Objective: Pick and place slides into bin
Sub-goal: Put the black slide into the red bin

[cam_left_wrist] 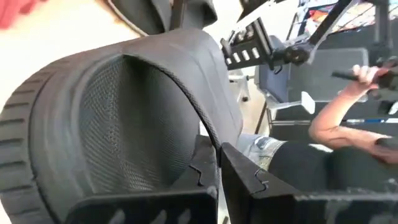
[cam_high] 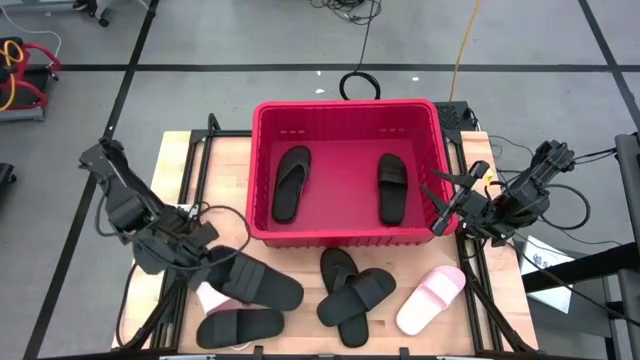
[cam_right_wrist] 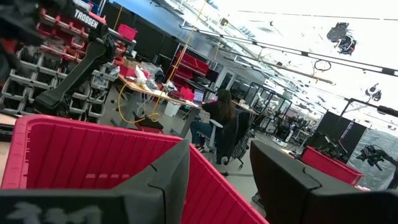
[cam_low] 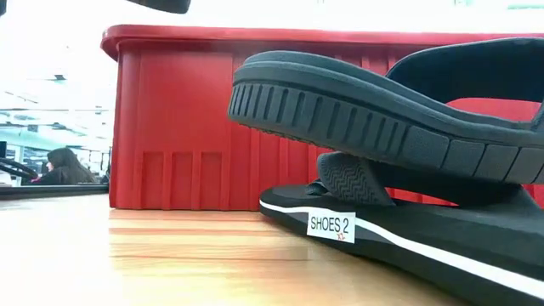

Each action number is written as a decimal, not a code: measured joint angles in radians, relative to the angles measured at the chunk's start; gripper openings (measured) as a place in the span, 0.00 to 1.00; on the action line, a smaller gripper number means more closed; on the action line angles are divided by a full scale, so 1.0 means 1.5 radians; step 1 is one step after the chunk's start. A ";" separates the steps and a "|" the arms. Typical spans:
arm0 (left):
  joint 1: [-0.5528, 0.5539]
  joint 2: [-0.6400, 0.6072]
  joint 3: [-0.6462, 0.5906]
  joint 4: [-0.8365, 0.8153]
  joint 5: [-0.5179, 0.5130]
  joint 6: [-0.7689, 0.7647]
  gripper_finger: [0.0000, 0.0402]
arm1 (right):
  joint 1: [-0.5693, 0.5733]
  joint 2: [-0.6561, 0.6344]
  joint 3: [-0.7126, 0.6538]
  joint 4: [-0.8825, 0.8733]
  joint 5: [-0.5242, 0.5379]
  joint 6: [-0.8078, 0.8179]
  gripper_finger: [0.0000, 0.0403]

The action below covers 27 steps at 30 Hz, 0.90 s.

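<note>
Fingers [cam_left_wrist: 186,199] of the left gripper [cam_high: 205,250] are pinched fully together on a black wide-strap slide [cam_high: 262,284], whose mesh-lined strap arches up just beyond the fingertips in the left wrist view, its ribbed sole edge curving away to one side. Beside that held slide lie a pale pink slide [cam_high: 212,297] and another black slide [cam_high: 238,326], both on the table well below the clamped fingers. Across the table, the right gripper [cam_high: 447,208] hangs with its fingers [cam_right_wrist: 161,180] partly open and holding nothing, the rim of the red bin [cam_high: 343,107] directly between and beyond them. Two black slides, a thong-style one [cam_high: 290,183] and a strap one [cam_high: 391,188], lie inside that bin, well apart from either gripper.
</note>
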State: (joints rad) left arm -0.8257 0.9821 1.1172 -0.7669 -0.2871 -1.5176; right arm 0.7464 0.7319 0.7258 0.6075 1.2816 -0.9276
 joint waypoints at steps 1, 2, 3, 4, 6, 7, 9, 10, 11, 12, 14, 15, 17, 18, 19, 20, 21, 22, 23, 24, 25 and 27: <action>0.004 0.000 0.015 -0.005 -0.001 0.007 0.00 | 0.000 0.000 0.000 0.000 0.000 0.000 0.40; 0.010 0.000 0.030 -0.005 -0.002 0.021 0.00 | 0.000 0.000 0.000 0.000 0.000 0.000 0.40; 0.015 0.000 0.047 -0.002 -0.004 0.044 0.00 | 0.000 0.000 0.000 0.000 0.000 0.000 0.40; 0.020 0.000 0.062 -0.001 -0.009 0.067 0.00 | 0.000 0.000 0.000 0.000 0.000 0.002 0.40; 0.034 0.000 0.090 -0.002 -0.020 0.116 0.00 | 0.000 0.000 0.000 0.000 0.000 0.002 0.40; 0.042 0.000 0.103 -0.001 -0.023 0.142 0.00 | 0.000 0.000 0.000 0.000 0.000 0.002 0.40; 0.062 0.000 0.129 0.001 -0.025 0.190 0.00 | 0.000 0.000 0.000 0.000 0.000 0.005 0.40; 0.074 0.000 0.140 0.001 -0.027 0.211 0.00 | 0.000 0.000 0.000 0.000 0.000 0.007 0.40; 0.086 0.000 0.151 0.000 -0.027 0.233 0.00 | 0.000 0.000 0.000 0.000 0.000 0.007 0.40; 0.098 0.000 0.159 -0.001 -0.026 0.256 0.00 | 0.000 0.000 0.000 -0.002 -0.001 0.007 0.40; 0.122 0.000 0.176 0.000 -0.022 0.302 0.00 | 0.000 -0.001 0.000 -0.020 -0.010 0.006 0.40; 0.134 0.000 0.181 0.001 -0.021 0.323 0.00 | 0.000 -0.001 0.000 -0.033 -0.027 0.005 0.40; 0.160 -0.001 0.188 0.000 -0.018 0.362 0.00 | -0.001 0.000 0.000 -0.070 -0.073 -0.007 0.40; 0.175 -0.001 0.188 0.001 -0.011 0.381 0.00 | -0.002 0.002 0.000 -0.088 -0.101 -0.018 0.40; 0.191 0.000 0.188 0.000 -0.002 0.398 0.00 | -0.005 0.005 0.000 -0.102 -0.127 -0.030 0.40; 0.208 0.004 0.188 -0.001 0.007 0.413 0.00 | -0.011 0.012 0.000 -0.108 -0.149 -0.044 0.40; 0.226 0.008 0.188 -0.001 0.016 0.429 0.00 | -0.018 0.020 0.000 -0.109 -0.164 -0.058 0.40; 0.244 0.014 0.188 0.000 0.028 0.447 0.00 | -0.026 0.029 0.000 -0.106 -0.176 -0.070 0.40; 0.262 0.022 0.188 0.002 0.044 0.461 0.00 | -0.036 0.040 0.000 -0.092 -0.176 -0.082 0.40; 0.278 0.030 0.188 0.005 0.062 0.473 0.00 | -0.047 0.051 0.000 -0.073 -0.176 -0.091 0.40; 0.294 0.039 0.188 0.007 0.078 0.483 0.00 | -0.059 0.062 0.000 -0.050 -0.177 -0.099 0.40; 0.326 0.058 0.188 0.009 0.106 0.503 0.00 | -0.083 0.084 0.000 -0.013 -0.195 -0.115 0.40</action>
State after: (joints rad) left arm -0.3362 1.0693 1.3991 -0.7531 -0.1281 -0.7624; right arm 0.6211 0.8581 0.7254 0.5885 0.9889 -1.0997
